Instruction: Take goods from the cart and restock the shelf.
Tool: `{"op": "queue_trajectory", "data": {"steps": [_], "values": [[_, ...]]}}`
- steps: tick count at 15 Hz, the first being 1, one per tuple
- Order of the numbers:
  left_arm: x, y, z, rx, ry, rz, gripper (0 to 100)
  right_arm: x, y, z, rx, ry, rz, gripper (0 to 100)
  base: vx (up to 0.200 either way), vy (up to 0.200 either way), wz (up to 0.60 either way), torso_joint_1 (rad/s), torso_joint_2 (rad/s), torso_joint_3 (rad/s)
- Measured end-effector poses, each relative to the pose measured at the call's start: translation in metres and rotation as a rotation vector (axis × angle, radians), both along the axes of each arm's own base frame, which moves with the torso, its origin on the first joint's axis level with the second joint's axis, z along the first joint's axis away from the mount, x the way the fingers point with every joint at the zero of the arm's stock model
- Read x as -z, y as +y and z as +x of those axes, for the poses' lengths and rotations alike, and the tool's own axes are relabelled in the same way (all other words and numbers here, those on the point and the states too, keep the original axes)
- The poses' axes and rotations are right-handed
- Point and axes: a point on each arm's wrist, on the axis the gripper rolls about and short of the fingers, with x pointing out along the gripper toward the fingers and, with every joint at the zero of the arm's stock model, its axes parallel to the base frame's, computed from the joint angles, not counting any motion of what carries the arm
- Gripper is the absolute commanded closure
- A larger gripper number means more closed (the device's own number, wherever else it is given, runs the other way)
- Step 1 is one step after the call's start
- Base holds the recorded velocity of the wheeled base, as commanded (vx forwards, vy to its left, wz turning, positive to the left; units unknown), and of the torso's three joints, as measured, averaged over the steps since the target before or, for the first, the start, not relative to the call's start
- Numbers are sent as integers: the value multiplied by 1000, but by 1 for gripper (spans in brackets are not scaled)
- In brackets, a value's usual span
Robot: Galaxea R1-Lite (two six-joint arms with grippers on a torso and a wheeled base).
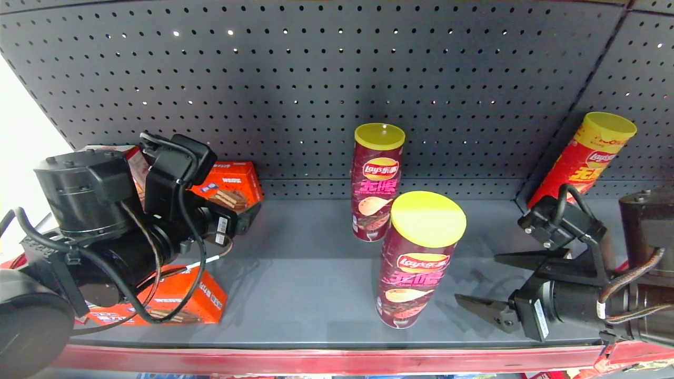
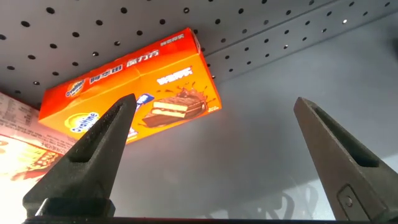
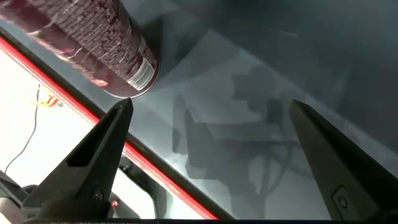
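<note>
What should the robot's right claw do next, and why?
Probably pull the right claw back off the shelf to fetch more goods: it is open and empty, and the front maroon can beside it already stands upright.

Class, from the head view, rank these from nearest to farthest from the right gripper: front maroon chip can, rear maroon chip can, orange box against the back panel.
1. front maroon chip can, just beside the right gripper, near the front.
2. rear maroon chip can, centre, farther back.
3. orange box, far on the robot's left, at the back.
</note>
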Motion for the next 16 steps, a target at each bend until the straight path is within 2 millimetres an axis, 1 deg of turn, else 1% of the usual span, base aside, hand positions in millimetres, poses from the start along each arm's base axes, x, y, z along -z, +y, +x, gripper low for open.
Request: {"op": "queue_trajectory", "data": {"steps": [2,7,16], "values": [[1,-1,1,0,4,2,0,1,4,5,-2,6,-5,0,0,0,0,0,0,0],[1,-1,3,1,1,1,0,-4,17,20,-13,0,-1,0,0,0,0,0,0,0],[1,-2,4,0,0,1,0,0,30,35,-31,3,-14,0,0,0,0,0,0,0]]}}
